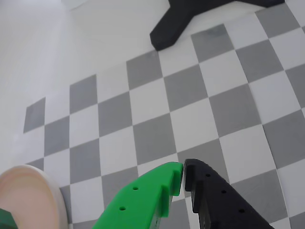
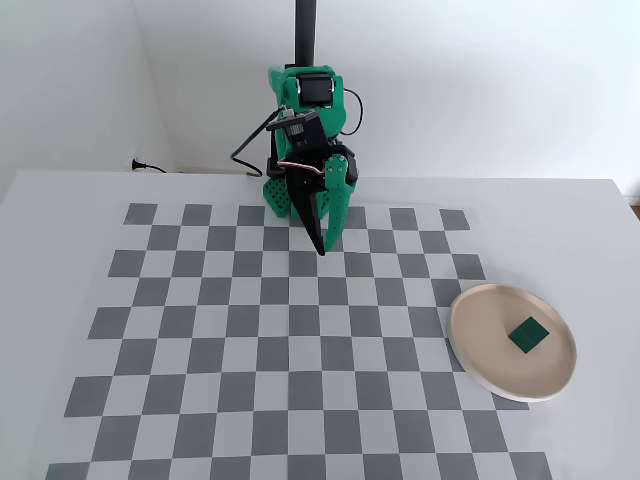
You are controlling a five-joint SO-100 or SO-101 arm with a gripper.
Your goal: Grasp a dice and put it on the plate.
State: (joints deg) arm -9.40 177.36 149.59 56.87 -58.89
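The dark green dice (image 2: 527, 336) lies on the pale beige-pink plate (image 2: 480, 340) at the right of the checkerboard in the fixed view. In the wrist view the plate's rim (image 1: 51, 194) shows at the bottom left, with a corner of the dice (image 1: 6, 219) at the frame edge. My gripper (image 2: 322, 248) hangs near the arm's base at the back of the board, far left of the plate. Its green and black fingers meet at the tips (image 1: 183, 172) with nothing between them.
The green arm base (image 2: 300, 130) and a black post (image 2: 304, 30) stand at the back edge. A black stand foot (image 1: 176, 26) shows at the top of the wrist view. The grey-and-white checkerboard (image 2: 250, 330) covers the white table.
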